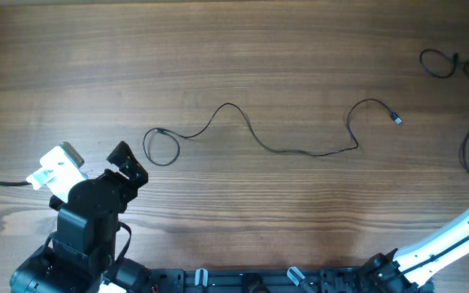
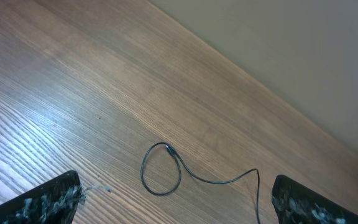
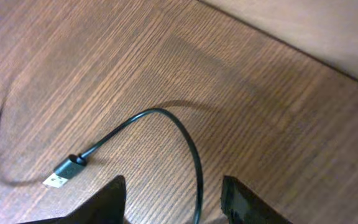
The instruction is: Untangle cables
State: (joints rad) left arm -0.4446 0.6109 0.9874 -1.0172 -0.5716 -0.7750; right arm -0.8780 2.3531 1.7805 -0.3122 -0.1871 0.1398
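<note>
One long cable [image 1: 300,151] is seen laid in loose waves across the middle of the wooden table [image 1: 234,49]. The small loop [image 1: 161,148] at its left end lies just beside the left gripper [image 1: 94,167], whose fingers are spread wide and hold nothing. More cables [image 1: 442,63] are bunched at the far right corner.

In the right wrist view a dark cord [image 3: 185,134] with a silvery USB plug [image 3: 58,180] is seen arching between the fingers of the right gripper [image 3: 174,193]. Its jaws stand partly apart, one on each side, and nothing is clamped.

The cords are judged light, limp and thin, likely to slip from a shallow pinch. A hold is best taken on bare cord near the plug.
</note>
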